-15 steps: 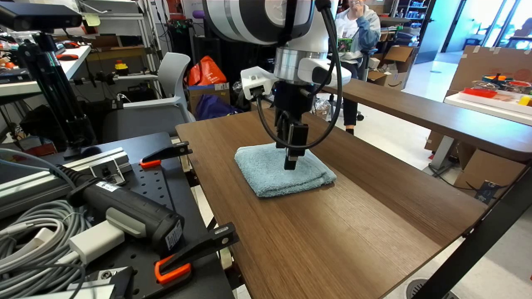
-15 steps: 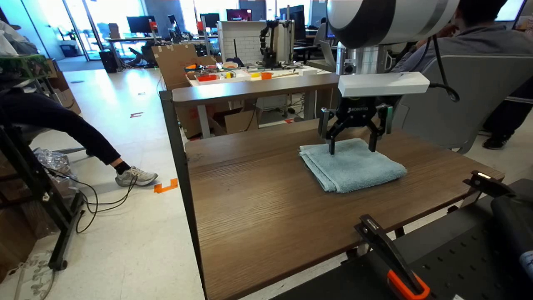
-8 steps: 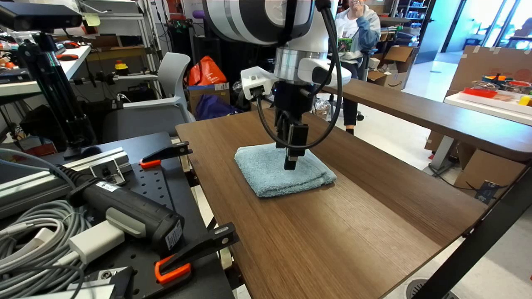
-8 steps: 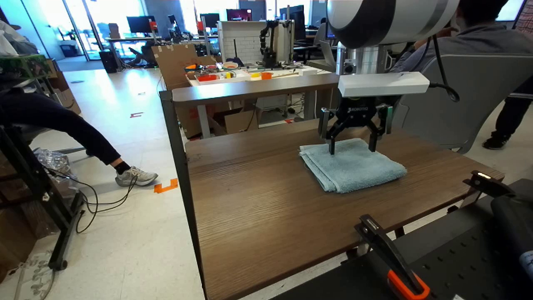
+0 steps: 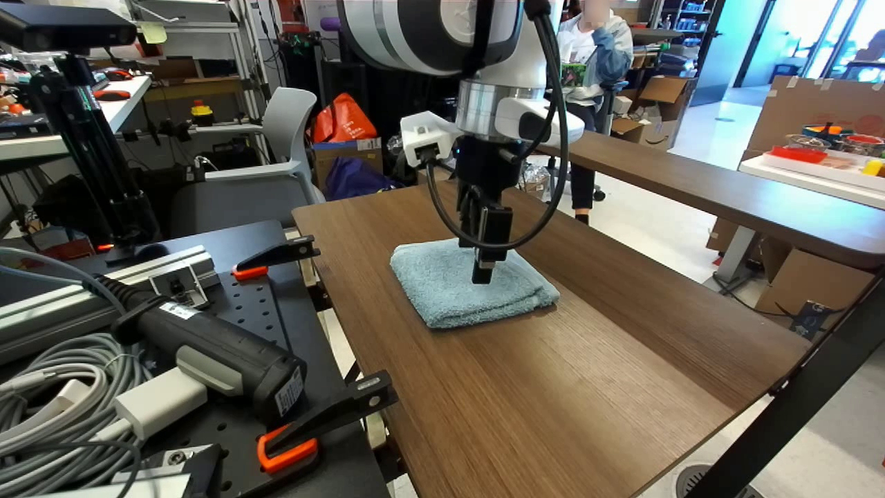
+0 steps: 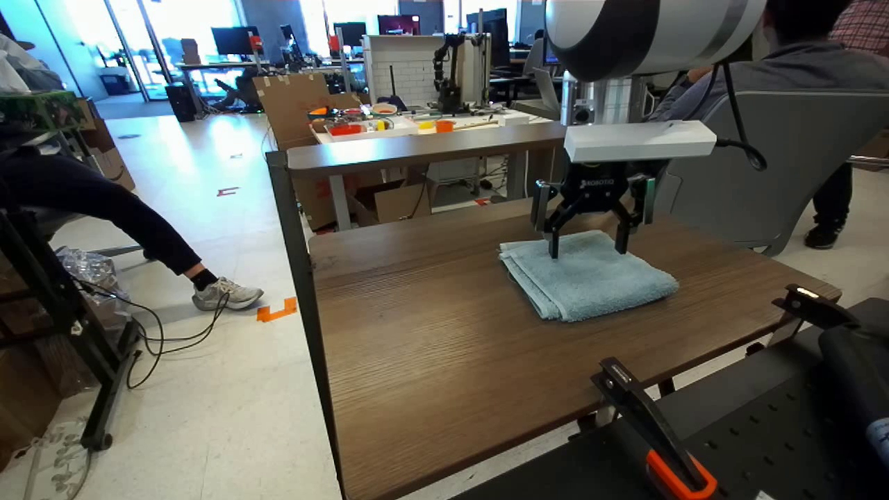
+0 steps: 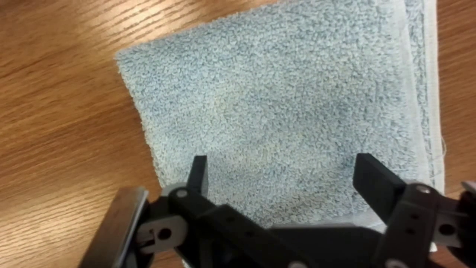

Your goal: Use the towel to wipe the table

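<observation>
In an exterior view the brown table (image 5: pixel 553 394) stretches from the middle of the frame toward the lower right, and it holds most of what is left: we judge the wiping all or nearly all to do, though its surface does not tell us whether any part is wiped. The towel (image 6: pixel 594 285) lies flat on that table, folded into a rough square, right of centre in an exterior view, with no corner lifted that we can make out. The hand (image 6: pixel 587 251) points down over the towel's upper part in the same frame, released and holding nothing. Its fingers (image 7: pixel 376 182) show well apart in the lower half of the wrist view, the towel ungathered between them; whether their tips touch the pile or stop just above it, we cannot tell. We judge that the reach to the towel is about done, while gripping or pressing it and then sweeping it over the table are, by our reading, what remains.
</observation>
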You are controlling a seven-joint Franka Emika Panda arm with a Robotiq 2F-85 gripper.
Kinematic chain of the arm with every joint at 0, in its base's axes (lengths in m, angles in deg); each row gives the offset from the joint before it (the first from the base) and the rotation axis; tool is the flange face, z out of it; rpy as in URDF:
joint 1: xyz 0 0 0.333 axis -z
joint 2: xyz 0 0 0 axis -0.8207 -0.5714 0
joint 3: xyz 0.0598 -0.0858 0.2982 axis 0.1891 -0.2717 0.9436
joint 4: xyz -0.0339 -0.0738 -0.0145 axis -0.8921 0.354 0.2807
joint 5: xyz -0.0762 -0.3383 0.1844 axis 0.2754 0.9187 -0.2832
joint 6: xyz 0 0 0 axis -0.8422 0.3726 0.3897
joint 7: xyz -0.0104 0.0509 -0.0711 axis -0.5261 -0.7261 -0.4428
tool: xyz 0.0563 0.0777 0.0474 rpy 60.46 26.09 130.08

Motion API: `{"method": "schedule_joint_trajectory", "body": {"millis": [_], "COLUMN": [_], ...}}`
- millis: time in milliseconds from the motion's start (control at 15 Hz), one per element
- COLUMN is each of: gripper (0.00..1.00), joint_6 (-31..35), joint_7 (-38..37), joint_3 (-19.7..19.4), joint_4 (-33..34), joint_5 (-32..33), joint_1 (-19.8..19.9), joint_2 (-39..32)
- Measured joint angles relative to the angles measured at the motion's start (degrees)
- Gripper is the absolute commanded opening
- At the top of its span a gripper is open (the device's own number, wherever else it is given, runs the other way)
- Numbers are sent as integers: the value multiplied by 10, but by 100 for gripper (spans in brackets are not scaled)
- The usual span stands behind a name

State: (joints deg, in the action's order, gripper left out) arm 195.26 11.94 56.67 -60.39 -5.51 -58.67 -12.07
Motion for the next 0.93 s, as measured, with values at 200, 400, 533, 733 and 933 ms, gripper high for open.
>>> {"method": "schedule_joint_trajectory", "body": {"millis": [200,400,533,733,933], "gripper": [100,100,95,69,47], "joint_6": [0,0,-2,-2,1], "joint_7": [-2,-9,-20,-33,-34], "joint_3": [-2,-9,-15,-19,-16], "joint_4": [1,10,23,40,57], "joint_5": [-1,-1,-1,-1,-8], "joint_1": [-4,-15,-25,-38,-53], "joint_2": [-8,-29,-43,-63,-80]}}
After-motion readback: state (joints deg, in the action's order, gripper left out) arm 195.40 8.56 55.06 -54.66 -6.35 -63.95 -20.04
